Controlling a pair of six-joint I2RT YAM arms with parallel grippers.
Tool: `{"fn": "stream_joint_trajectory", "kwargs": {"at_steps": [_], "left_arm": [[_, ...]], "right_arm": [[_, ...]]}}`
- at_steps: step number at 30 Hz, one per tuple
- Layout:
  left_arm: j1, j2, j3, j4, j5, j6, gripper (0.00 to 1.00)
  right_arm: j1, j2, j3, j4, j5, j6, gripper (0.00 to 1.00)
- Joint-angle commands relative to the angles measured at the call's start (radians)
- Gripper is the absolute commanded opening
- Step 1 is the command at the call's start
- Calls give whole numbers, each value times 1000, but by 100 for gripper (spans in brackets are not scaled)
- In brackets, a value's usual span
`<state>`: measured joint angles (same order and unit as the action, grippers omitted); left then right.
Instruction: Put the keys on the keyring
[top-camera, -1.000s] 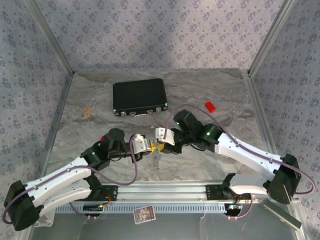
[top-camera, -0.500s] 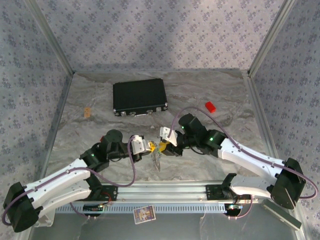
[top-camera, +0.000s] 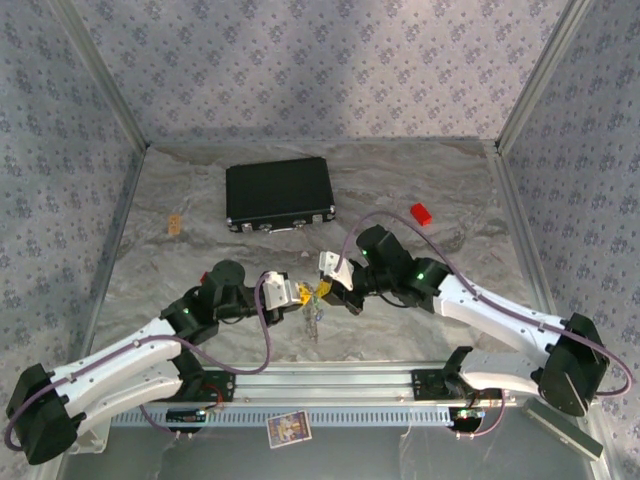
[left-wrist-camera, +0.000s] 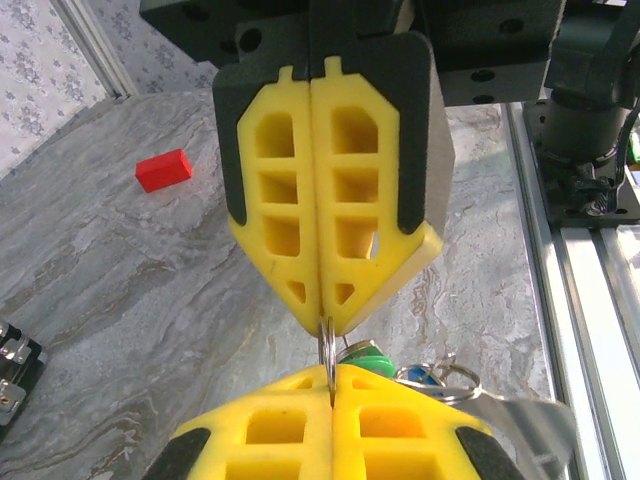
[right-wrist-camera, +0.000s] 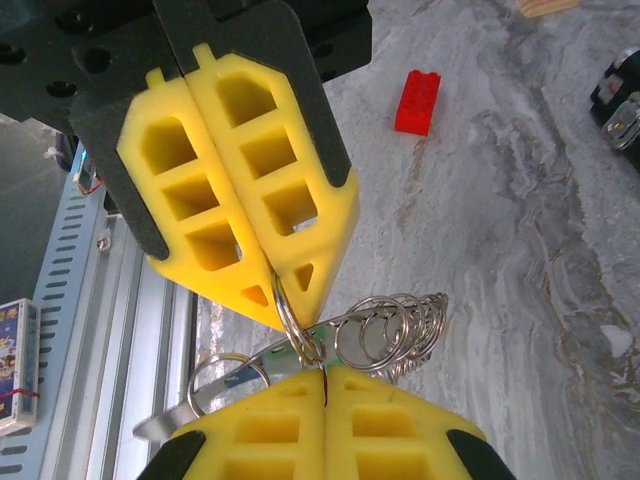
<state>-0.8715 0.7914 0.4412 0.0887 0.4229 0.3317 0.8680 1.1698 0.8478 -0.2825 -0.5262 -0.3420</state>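
Note:
Both grippers meet tip to tip above the near middle of the table, my left gripper (top-camera: 300, 294) beside my right gripper (top-camera: 325, 290). A thin metal ring of the keyring (left-wrist-camera: 328, 352) is pinched from one side by my shut left gripper (left-wrist-camera: 331, 374) and from the other by my shut right gripper (left-wrist-camera: 325, 322). In the right wrist view the same ring (right-wrist-camera: 293, 318) runs from my right gripper (right-wrist-camera: 325, 372) up into my left gripper (right-wrist-camera: 283, 300). A short chain of small rings (right-wrist-camera: 392, 327) hangs off it. The green-headed key (left-wrist-camera: 366, 357) and blue-headed key (left-wrist-camera: 421, 375) dangle just behind.
A black case (top-camera: 278, 194) lies at the back of the table. A small red block (top-camera: 420, 212) sits to its right. A tan scrap (top-camera: 174, 224) is at the far left. The metal rail (top-camera: 330, 382) runs along the near edge.
My right gripper has shut on the ring, its jaws partly open before. The right arm shifted slightly. The left gripper stayed shut and in place.

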Motion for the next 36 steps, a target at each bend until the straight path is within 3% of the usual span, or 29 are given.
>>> {"fn": "stream_joint_trajectory", "kwargs": {"at_steps": [1,4,7,10,19,25,30,34,36], "left_arm": [[-4,-26,-7,136,80,-19,0],[-3,-27,-11,138,77,-16,0],[-4,-27,-20,139,67,-16,0],[-4,-25,-31,149,64,-20,0],[-3,-22,-37,166,61,-32,0],[-4,-15,-37,175,63,-34,0],[-4,-16,-33,168,54,-33,0],[-4,-27,-26,135,-5,-33,20],[-3,-30,-15,101,-22,-22,21]], "right_arm": [[-3,43,34,-8,-59,9,0],[-4,49,33,-6,-68,15,2],[-10,18,8,7,-47,21,17],[-15,-35,-27,32,-35,21,26],[0,-86,-70,105,-29,-14,30],[16,-57,-63,141,-26,-13,25],[20,-42,-53,143,-18,-13,4],[22,-39,-19,76,7,-48,0],[24,-33,7,27,24,-77,0]]}}
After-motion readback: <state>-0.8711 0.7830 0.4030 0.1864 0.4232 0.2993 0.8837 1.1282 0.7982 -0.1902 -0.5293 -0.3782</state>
